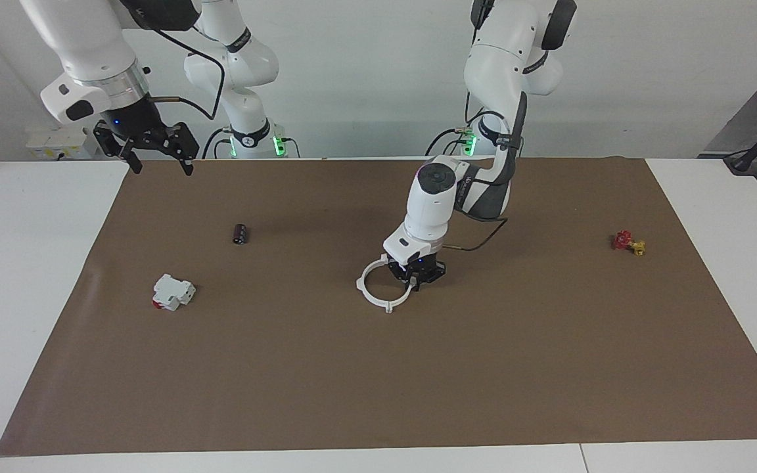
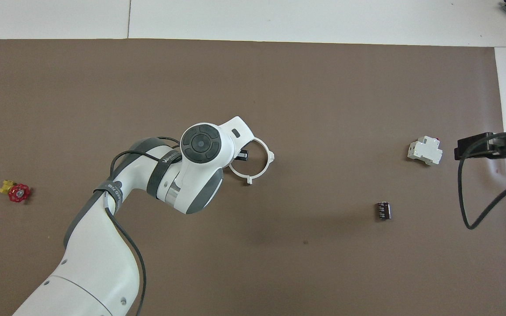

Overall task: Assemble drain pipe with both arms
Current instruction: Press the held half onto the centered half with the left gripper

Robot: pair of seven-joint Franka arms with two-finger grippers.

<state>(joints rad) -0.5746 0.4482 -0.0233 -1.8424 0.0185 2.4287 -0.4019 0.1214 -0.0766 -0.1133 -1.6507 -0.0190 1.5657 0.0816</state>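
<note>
Both thin white plastic arcs form a ring (image 1: 384, 286) pinched by the left pincer (image 1: 414, 280); release gently, while the right pincer (image 1: 152, 157) waits spread.

Left hand (image 2: 240, 154) grips white ring (image 2: 259, 171) on brown mat (image 2: 279, 87).

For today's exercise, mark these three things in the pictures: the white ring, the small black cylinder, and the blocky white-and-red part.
white ring (image 1: 374, 299): facing view, on its band farthest from the robots.
small black cylinder (image 1: 240, 234): facing view, middle of its body.
blocky white-and-red part (image 2: 424, 151): overhead view, middle of its white housing.
</note>
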